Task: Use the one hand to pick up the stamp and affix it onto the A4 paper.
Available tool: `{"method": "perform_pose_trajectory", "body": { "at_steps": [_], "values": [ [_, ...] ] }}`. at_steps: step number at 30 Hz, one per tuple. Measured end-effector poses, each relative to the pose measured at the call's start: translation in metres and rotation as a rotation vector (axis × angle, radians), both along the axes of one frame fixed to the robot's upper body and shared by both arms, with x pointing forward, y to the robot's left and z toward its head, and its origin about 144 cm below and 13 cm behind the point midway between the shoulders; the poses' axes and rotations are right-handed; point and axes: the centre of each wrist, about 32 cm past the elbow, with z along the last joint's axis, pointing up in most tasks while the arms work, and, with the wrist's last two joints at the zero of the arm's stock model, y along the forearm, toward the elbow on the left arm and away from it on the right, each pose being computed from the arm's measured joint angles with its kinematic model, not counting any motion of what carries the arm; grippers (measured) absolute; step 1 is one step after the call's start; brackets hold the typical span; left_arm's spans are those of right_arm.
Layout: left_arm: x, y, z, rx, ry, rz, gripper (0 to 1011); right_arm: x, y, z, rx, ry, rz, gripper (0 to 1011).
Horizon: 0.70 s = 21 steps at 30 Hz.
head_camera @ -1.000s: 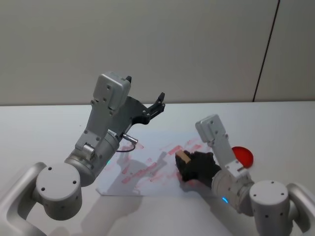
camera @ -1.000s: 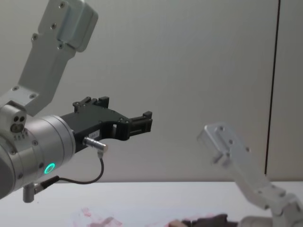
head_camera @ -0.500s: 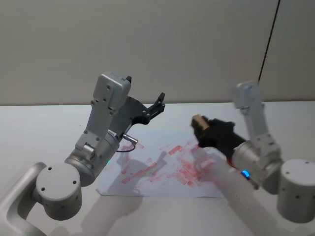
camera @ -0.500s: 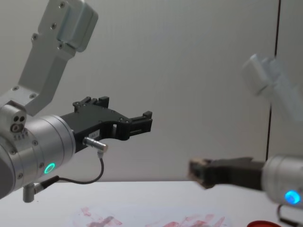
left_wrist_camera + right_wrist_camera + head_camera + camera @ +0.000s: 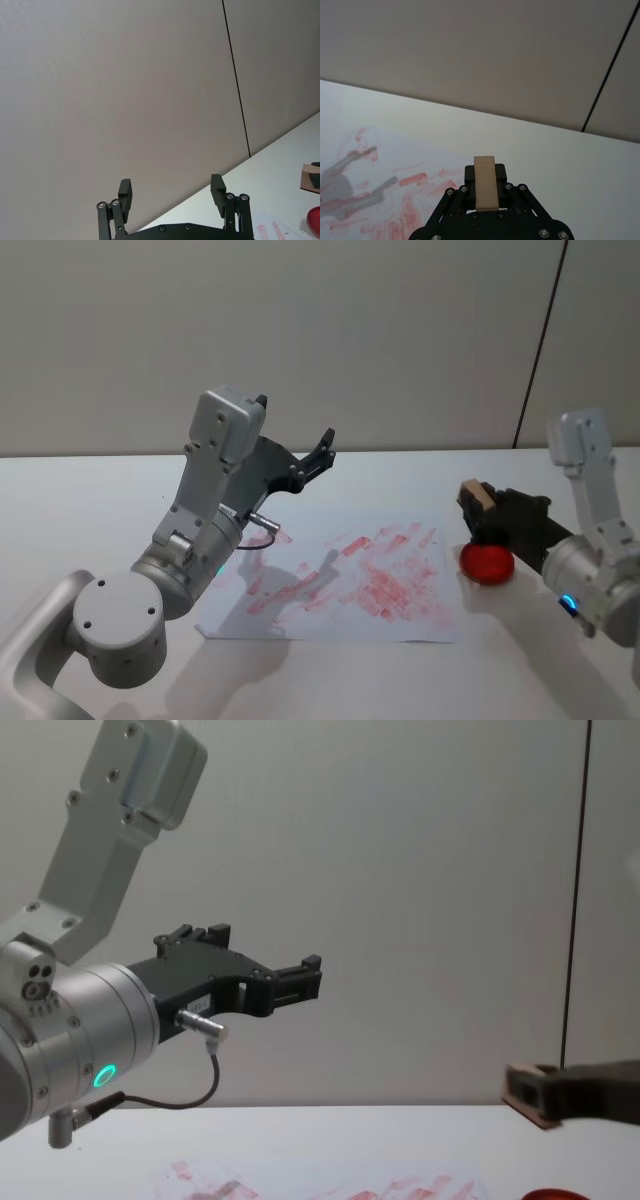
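A: Where is the stamp (image 5: 479, 496) right now?

B: At the right of the head view, pinched between the fingers of the right claw (image 5: 487, 508), off the A4 paper (image 5: 345, 580) and above a red ink pad (image 5: 487, 562) that sits on the counter (image 5: 90, 500) just beside the sheet's right edge. The right wrist view shows the wooden block (image 5: 485, 183) gripped from both sides, pale end pointing away from the wrist.

A: Why hold it there?

B: My guess is re-inking: the sheet is already covered in red prints, and the block hangs over the pad, not over the paper. It looks raised, not touching, though contact is hard to judge.

A: And the left claw (image 5: 322, 451)?

B: Parked high at centre-left of the head view, fingers spread and empty, which the left wrist view (image 5: 172, 196) confirms. It keeps clear so one arm does the work.

A: What changed?

B: Half a second ago the right claw carried the stamp above the paper's upper right; a second ago it was low on the sheet's lower right. It has since swung right to the pad. The left arm has not moved
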Motion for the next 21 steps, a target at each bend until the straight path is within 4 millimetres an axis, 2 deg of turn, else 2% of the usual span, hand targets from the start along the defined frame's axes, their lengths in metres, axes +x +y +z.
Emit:
{"method": "perform_pose_trajectory", "body": {
  "at_steps": [9,21],
  "values": [
    [0.000,0.000,0.000,0.000,0.000,0.000,1002,-0.003,-0.014,-0.013,-0.060,0.027,-0.018,218],
    [0.000,0.000,0.000,0.000,0.000,0.000,1001,0.001,-0.019,-0.030,-0.130,0.045,-0.019,218]
  ]
}}
